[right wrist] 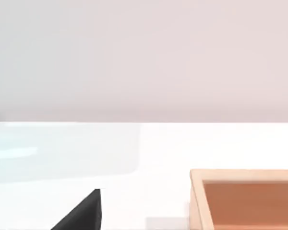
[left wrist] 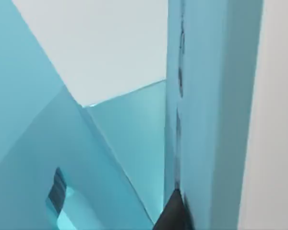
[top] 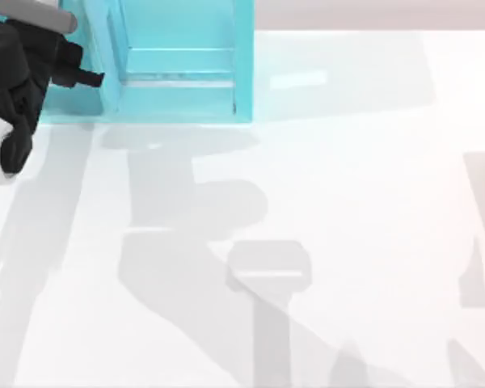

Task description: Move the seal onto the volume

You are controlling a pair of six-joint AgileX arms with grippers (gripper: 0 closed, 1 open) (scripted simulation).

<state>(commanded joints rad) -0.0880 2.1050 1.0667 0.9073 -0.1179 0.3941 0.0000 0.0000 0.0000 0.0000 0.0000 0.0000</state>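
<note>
Top view has my left arm [top: 20,89] up in the far-left corner, pressed right against the teal shelf unit [top: 178,65]; can't tell if its fingers are spread or holding anything. White table [top: 347,202] runs off to the right. Left wrist view is just teal shelf walls [left wrist: 110,143] close up. Right wrist view catches a wooden tray [right wrist: 245,199] on the table. Seal and volume: can't tell where.

Teal shelf unit [top: 178,61], white table [top: 364,226]
</note>
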